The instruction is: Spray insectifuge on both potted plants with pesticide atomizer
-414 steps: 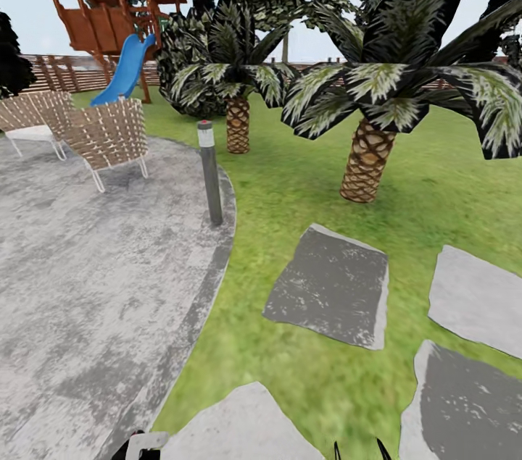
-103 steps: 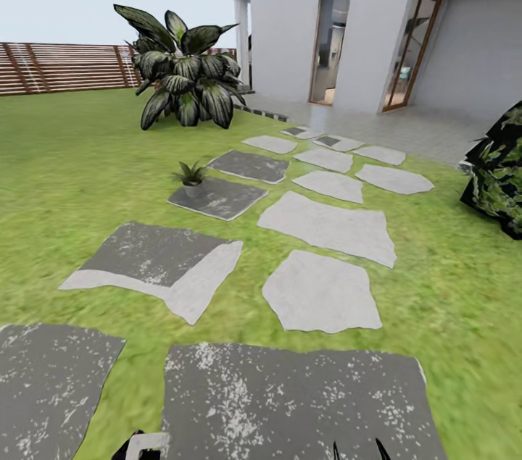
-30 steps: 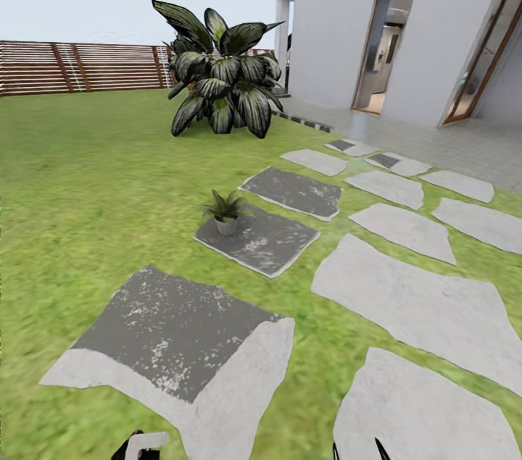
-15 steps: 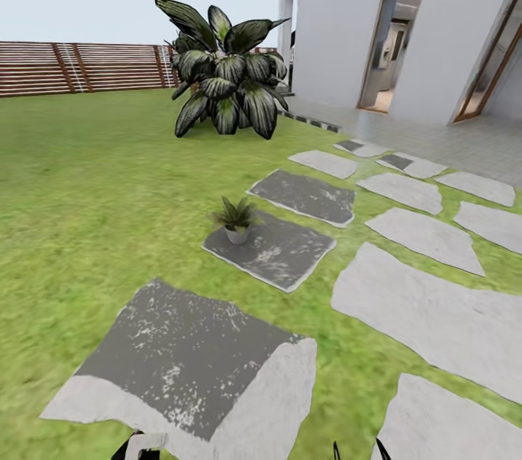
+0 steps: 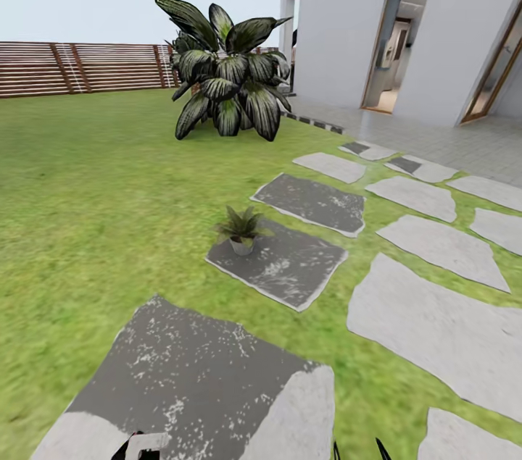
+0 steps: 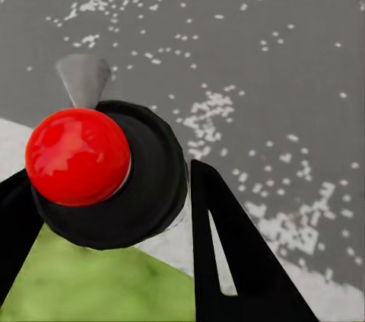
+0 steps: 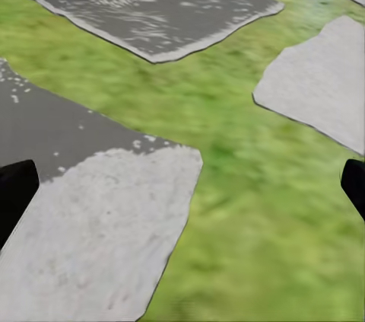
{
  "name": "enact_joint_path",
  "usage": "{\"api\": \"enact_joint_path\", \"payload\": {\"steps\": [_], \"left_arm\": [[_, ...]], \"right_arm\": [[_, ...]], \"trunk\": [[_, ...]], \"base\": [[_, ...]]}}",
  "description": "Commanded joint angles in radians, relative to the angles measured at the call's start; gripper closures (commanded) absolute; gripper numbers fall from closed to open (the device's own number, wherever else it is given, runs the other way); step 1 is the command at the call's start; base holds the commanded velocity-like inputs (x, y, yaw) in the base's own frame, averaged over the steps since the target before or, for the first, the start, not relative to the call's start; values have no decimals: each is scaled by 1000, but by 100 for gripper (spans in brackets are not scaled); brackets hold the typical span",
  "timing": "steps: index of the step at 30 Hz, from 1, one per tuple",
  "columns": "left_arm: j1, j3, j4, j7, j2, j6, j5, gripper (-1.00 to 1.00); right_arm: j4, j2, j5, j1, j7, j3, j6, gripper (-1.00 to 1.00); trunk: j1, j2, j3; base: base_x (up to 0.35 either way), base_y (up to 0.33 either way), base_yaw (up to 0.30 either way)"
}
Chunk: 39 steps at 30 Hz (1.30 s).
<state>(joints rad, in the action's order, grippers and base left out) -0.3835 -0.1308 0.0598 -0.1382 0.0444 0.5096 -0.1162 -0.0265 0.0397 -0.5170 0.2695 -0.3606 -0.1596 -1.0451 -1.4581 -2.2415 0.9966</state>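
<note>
With the left gripper (image 6: 106,208) pinching the red-tipped pesticide atomizer (image 6: 106,177) and the right gripper (image 7: 182,185) spread and empty, a loose pinch could drop the bottle before reaching the potted plant (image 5: 241,228) on its dark stepping stone (image 5: 290,264) ahead.

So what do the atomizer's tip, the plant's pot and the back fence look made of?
Atomizer tip: glossy red plastic, judging by its highlights. Pot: matte grey, maybe stone or concrete; too small to tell. Fence: brown wooden slats, going by the horizontal boards.
</note>
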Motion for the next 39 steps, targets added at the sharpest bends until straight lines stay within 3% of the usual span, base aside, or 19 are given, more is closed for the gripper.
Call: {"api": "enact_joint_path", "payload": {"steps": [1, 39], "left_arm": [[-1, -9, 0, -2, 0, 3, -9, 100], [0, -9, -1, -3, 0, 3, -10, 100]], "right_arm": [[0, 0, -11, 0, -4, -8, -2, -100], [0, -3, -14, 0, -2, -7, -2, -100]], "trunk": [[0, 0, 1], [0, 0, 1]], "base": [[334, 81, 0], [337, 4, 0]]}}
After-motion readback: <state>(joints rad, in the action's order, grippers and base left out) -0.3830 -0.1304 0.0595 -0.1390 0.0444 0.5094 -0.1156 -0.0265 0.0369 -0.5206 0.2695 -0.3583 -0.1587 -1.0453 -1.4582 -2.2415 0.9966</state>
